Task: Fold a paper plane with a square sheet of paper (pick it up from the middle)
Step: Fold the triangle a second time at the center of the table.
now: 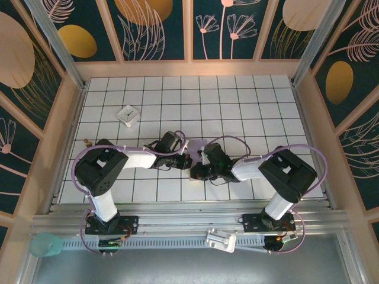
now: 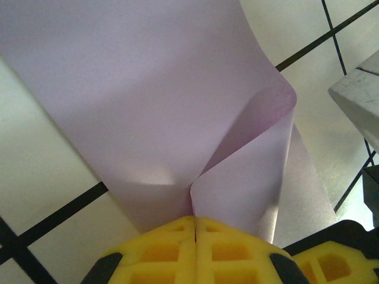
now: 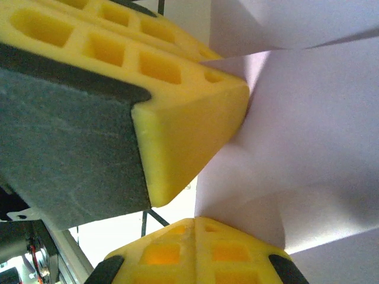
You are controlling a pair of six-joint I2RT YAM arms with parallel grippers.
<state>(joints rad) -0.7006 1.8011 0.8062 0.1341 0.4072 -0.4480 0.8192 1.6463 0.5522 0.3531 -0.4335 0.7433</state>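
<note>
White tiles ruled with black lines are covering the worktop [image 1: 237, 100], and dark teal wall panels [image 1: 160, 23] painted with pale flowers and leaves are standing around it. From above, both arms are reaching inward and meeting near the front centre of the worktop, the two wrists almost touching. A small white block with a dark mark [image 1: 128, 116] is sitting well apart from them, toward the far left.

The left claw [image 2: 195, 228] is pressing its yellow fingertips fully together on the lavender sheet of paper [image 2: 148, 106], pinching it at a crease. From that pinch the sheet is fanning out over the tiles, one flap curling over in a soft, rounded bend on the right. A yellow finger [image 2: 331, 263] of the other claw is showing just beside it at the lower right.

The right claw [image 3: 195, 236] is likewise clamping its tips tight on the same sheet, right next to the left claw's grip. In the right wrist view a large yellow finger [image 3: 183, 118] of the left claw is lying just above, its tip touching the paper, which is spreading away to the right in several angled folds.
</note>
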